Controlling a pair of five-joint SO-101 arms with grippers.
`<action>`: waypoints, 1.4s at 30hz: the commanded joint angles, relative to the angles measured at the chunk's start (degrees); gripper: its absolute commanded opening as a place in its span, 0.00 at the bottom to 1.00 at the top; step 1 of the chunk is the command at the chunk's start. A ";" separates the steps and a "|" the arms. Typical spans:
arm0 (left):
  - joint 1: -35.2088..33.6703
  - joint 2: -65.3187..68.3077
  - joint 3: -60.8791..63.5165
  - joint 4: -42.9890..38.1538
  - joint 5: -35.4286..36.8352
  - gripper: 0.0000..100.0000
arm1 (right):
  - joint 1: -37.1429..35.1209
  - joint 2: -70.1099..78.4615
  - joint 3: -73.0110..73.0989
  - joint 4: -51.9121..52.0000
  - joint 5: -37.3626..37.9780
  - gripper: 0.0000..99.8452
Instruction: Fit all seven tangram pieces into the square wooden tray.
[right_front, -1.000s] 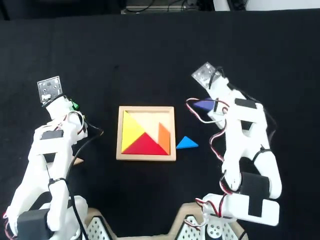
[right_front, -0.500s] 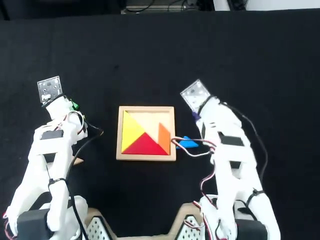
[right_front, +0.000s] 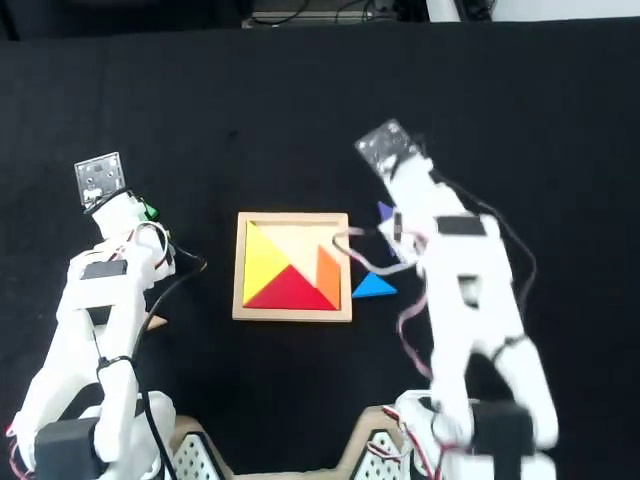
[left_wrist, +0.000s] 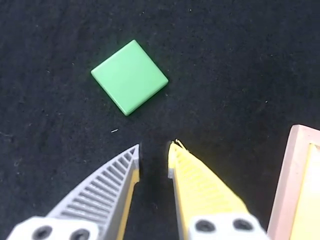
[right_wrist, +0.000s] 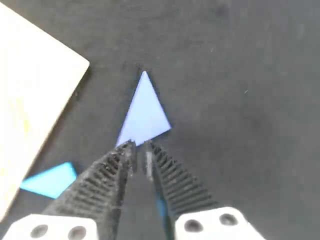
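The square wooden tray (right_front: 240, 290) lies mid-table and holds a yellow triangle (right_front: 262, 262), a red triangle (right_front: 292, 290) and an orange piece (right_front: 328, 272); its upper right part is bare wood. A light blue triangle (right_front: 375, 286) lies just right of the tray. My right gripper (right_wrist: 138, 146) is shut above a dark blue triangle (right_wrist: 145, 112), beside the tray's upper right corner (right_wrist: 35, 100). My left gripper (left_wrist: 155, 147) stands open over bare cloth, a short way from a green square (left_wrist: 130, 76), which lies left of the tray (left_wrist: 300, 185).
A tan piece (right_front: 156, 322) peeks out beside the left arm, lower left of the tray. Black cloth covers the table. The right arm's loose cables (right_front: 372, 235) hang over the tray's right edge.
The right arm swung left toward the tray with the dark blue triangle, then rose a little. The left arm has kept still.
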 joint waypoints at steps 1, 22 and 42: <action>0.75 -0.09 -2.07 -0.18 -0.26 0.11 | -0.70 10.15 -16.04 9.41 -11.60 0.17; 0.75 -0.09 -1.45 -1.76 -0.26 0.11 | -1.93 35.65 -32.57 15.74 -15.91 0.18; 0.75 -0.09 -0.84 -2.81 -0.26 0.11 | -2.46 42.24 -43.21 20.48 -12.22 0.18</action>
